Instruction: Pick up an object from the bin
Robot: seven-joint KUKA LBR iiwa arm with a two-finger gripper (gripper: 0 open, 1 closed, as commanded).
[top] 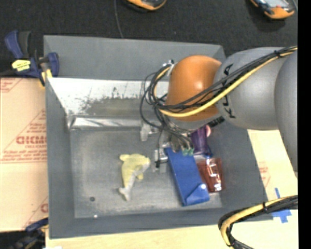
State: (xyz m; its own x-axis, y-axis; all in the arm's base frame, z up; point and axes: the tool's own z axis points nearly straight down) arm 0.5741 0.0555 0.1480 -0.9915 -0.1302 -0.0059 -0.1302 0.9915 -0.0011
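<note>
Jaws btwn yellow dolphin toy [131, 171] & blue pouch [186, 181]; red pack [213, 174] beside pouch.

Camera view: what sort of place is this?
Probably a robotics lab's bin-picking test cell: a cabled robot arm hangs over a grey metal bin holding just a few odd things, such as a yellow toy figure and a blue pack.

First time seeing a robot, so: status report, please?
Gripper down in bin, between yellow toy animal and blue pouch. Both lie on the floor. Red packet, purple thing crowd the pouch.
</note>
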